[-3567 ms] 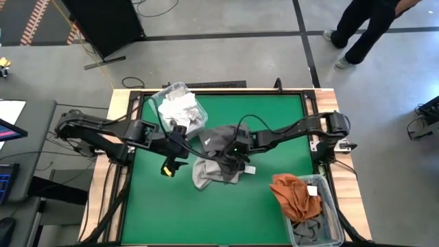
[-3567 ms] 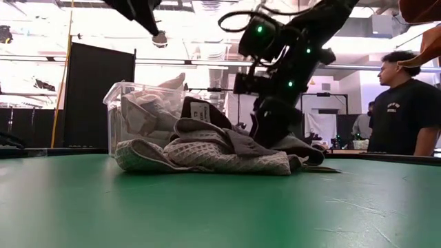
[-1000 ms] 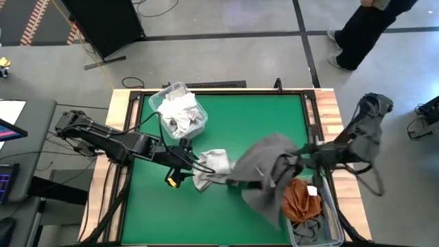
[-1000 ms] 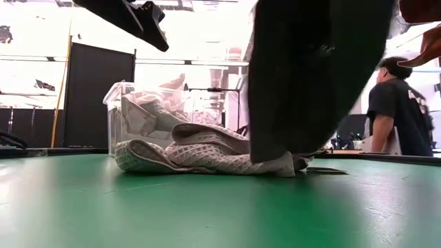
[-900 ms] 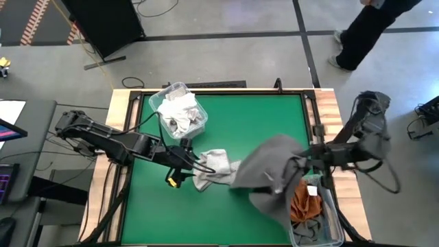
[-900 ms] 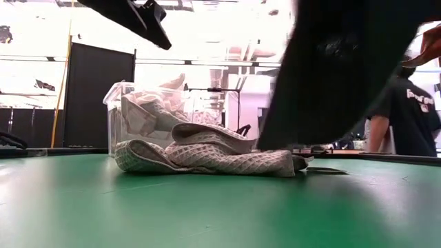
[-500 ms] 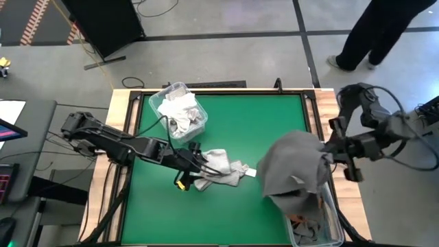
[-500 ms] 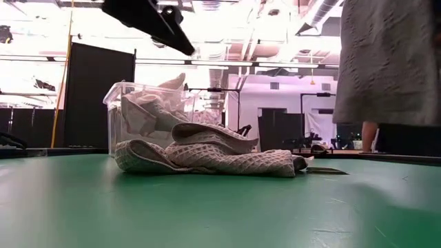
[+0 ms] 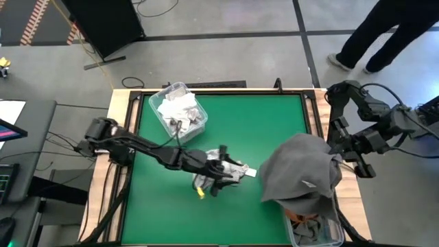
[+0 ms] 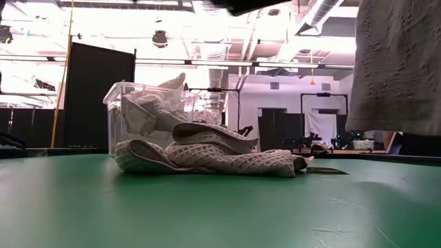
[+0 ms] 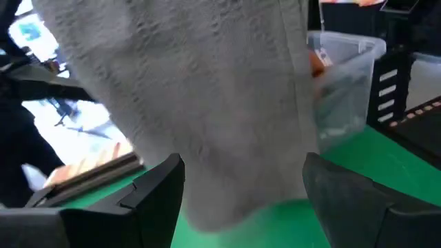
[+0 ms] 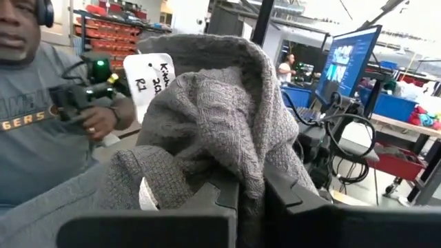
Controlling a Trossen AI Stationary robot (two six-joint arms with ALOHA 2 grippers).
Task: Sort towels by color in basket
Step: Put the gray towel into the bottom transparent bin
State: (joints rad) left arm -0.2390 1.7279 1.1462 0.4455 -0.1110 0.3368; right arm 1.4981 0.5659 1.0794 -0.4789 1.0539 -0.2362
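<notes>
— Two clear plastic bins sit on the green table point(image 9: 226, 123); which step is under way?

— The dark grey knitted towel point(image 9: 298, 171) hangs over the near right bin point(image 9: 336, 230), which shows a rust orange cloth point(image 9: 302, 220) at the bottom. It looks like the delivery step: the towel is over the bin but not yet dropped.

— And the right gripper point(image 12: 251, 189)?

— Its fingers are pinched tight on a fold of the dark grey towel, which bunches above them in the right wrist view. The arm reaches in from beyond the table's right edge.

— What does the next move call for?

— Probably lowering the cloth so it clears the bin's rim, then letting go; much of it drapes outside toward the table.

— The left gripper point(image 11: 238, 200)?

— Spread wide and empty, hovering over the pale grey waffle-weave towel point(image 9: 219, 168) in the middle of the table. The far bin point(image 9: 180, 113) holds white cloths point(image 9: 175, 110).
</notes>
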